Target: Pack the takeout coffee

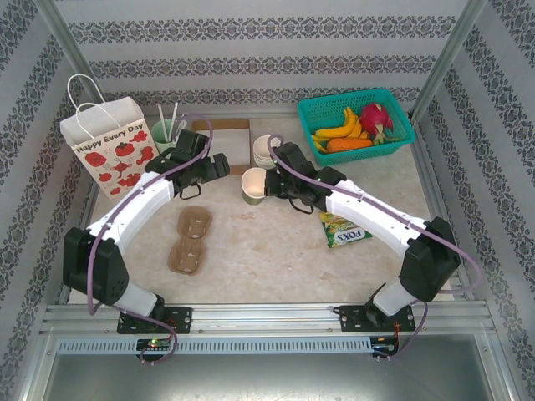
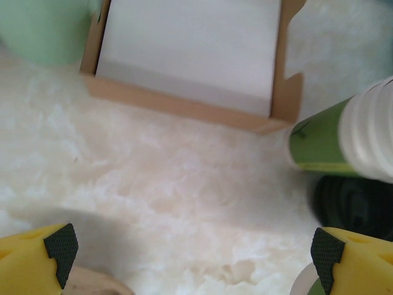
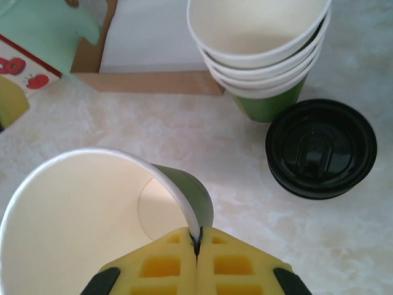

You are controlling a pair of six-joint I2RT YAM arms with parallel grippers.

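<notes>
The takeout coffee cup (image 1: 253, 185) is held lidless above mid-table, dark green outside and cream inside (image 3: 80, 215). My right gripper (image 3: 198, 236) is shut on its near rim, one finger inside the wall and one outside; from above the gripper (image 1: 269, 185) sits at the cup's right side. A round black lid (image 3: 320, 149) lies flat on the table to the cup's right. My left gripper (image 1: 219, 163) hovers open just left of the cup, above bare table (image 2: 193, 252), with nothing between its fingers.
A stack of like cups (image 1: 266, 150) stands behind the held cup. Behind it are a cardboard napkin box (image 1: 226, 138) and a mint holder with straws (image 1: 165, 129). A paper bag (image 1: 109, 146) stands far left, a brown cup carrier (image 1: 190, 240) lies near, a fruit basket (image 1: 355, 125) and a candy bag (image 1: 344, 230) sit right.
</notes>
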